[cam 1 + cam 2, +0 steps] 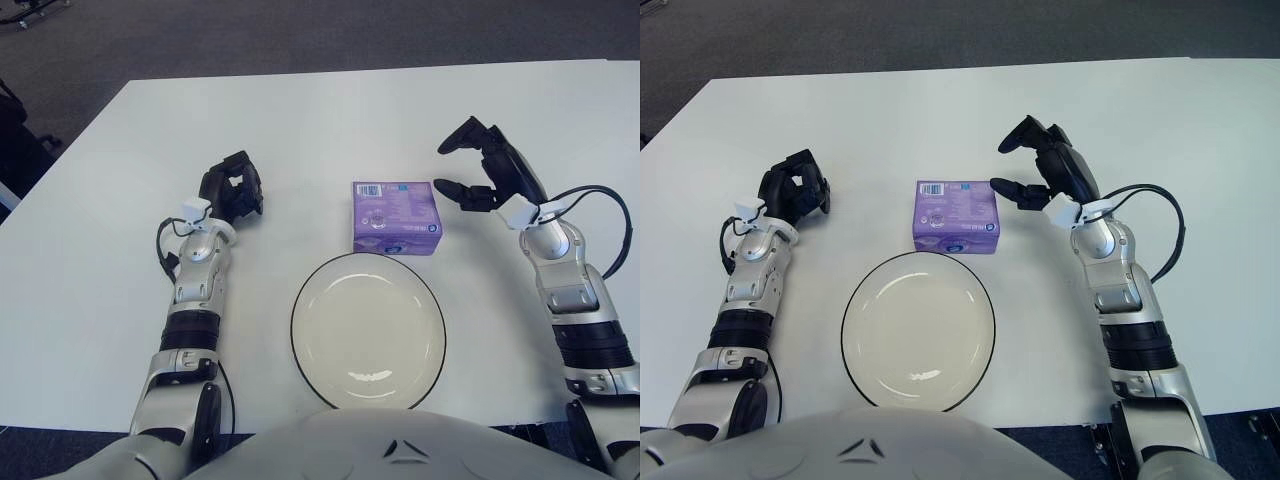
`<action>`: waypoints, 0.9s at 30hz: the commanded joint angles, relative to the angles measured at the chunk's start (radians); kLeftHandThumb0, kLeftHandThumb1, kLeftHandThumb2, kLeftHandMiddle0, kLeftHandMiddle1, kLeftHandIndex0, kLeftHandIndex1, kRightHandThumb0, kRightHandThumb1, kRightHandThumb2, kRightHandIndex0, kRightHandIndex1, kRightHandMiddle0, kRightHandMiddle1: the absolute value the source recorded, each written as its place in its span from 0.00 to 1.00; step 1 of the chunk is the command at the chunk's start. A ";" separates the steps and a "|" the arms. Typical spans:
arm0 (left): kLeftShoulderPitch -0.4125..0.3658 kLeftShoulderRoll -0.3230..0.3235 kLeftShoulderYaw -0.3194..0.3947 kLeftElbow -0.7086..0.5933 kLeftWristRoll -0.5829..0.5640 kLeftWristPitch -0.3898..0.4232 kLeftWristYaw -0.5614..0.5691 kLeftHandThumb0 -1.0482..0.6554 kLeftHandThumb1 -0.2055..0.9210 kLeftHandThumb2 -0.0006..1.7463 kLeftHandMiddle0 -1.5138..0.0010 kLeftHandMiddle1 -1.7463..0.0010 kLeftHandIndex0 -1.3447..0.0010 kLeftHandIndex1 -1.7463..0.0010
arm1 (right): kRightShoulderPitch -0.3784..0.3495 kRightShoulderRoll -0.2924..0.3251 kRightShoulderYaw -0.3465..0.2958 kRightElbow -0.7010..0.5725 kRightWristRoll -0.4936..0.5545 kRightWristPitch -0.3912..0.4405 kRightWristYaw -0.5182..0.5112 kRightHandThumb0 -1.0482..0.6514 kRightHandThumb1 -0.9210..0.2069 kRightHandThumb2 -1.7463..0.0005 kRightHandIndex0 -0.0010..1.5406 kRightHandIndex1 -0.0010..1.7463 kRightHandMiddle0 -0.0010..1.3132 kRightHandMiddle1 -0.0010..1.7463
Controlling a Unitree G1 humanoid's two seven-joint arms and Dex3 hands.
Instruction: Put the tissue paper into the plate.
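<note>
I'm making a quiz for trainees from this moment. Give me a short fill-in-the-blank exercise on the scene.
1. The tissue pack is coloured ____.
2. The plate holds ____.
3. The hand nearest the tissue pack, fingers spread, is the ____ hand.
4. The left hand shows to the ____ of the tissue pack.

Missing words: purple; nothing; right; left

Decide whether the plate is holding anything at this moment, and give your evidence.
Empty. The plate shows only its bare cream surface inside the dark rim; the purple tissue pack lies on the table just beyond it.
</note>
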 commanded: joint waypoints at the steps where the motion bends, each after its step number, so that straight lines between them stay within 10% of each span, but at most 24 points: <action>1: 0.212 -0.085 -0.021 0.140 0.000 0.001 -0.005 0.38 0.79 0.56 0.13 0.00 0.29 0.00 | -0.047 -0.056 0.032 0.009 -0.041 -0.110 0.030 0.07 0.00 0.63 0.11 0.49 0.00 0.67; 14: 0.215 -0.087 -0.020 0.135 -0.005 0.009 -0.006 0.38 0.79 0.56 0.13 0.00 0.29 0.00 | -0.118 -0.108 0.074 0.106 -0.023 -0.315 0.095 0.03 0.00 0.61 0.07 0.33 0.00 0.46; 27: 0.218 -0.091 -0.024 0.132 0.001 0.006 0.000 0.38 0.79 0.56 0.14 0.00 0.29 0.00 | -0.146 -0.131 0.109 0.088 -0.017 -0.327 0.205 0.00 0.00 0.60 0.00 0.16 0.00 0.31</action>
